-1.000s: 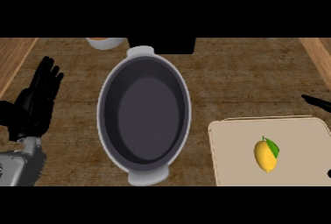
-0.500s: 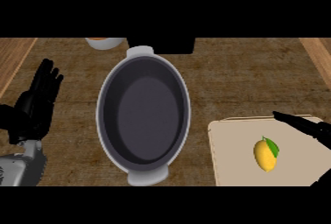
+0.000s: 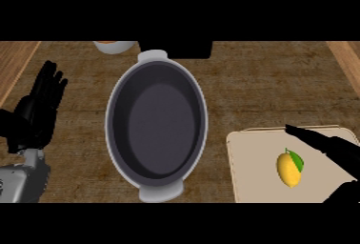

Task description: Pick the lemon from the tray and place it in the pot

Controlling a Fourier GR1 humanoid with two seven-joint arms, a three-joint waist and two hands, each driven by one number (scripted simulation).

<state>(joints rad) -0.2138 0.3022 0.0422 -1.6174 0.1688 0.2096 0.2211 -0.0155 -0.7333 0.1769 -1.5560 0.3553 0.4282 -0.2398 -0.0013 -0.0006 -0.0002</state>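
Two hands show in our head view, one at each side. Our right hand (image 3: 336, 153) comes in from the lower right corner over the tray (image 3: 253, 167), its fingers straight and open, one long finger pointing up and left across the tray's upper right part. It holds nothing; the fingertip sits straight above the lemon (image 3: 289, 168) in our view, and we cannot tell whether it is touching the tray's surface. The lemon lies on the tray, near the middle of its width, lengthwise up and down, yellow with a green leaf on its upper right side. It is near the hand but apart from it. The tray is a pale beige slab with rounded corners, lying on the desk (image 3: 267, 90) at lower right, just beside the pot (image 3: 156, 125). The pot is a dark oval with a pale rim and a handle at its top and bottom ends; it stands in the middle of the desk with nothing inside. Our left hand (image 3: 35, 112) rests at the left edge, open, fingers up, well apart from the pot. At the top edge, beyond the pot, we see part of a pale round vessel (image 3: 114, 46) and a dark block (image 3: 190, 48); both are cut off and we cannot tell what they are.
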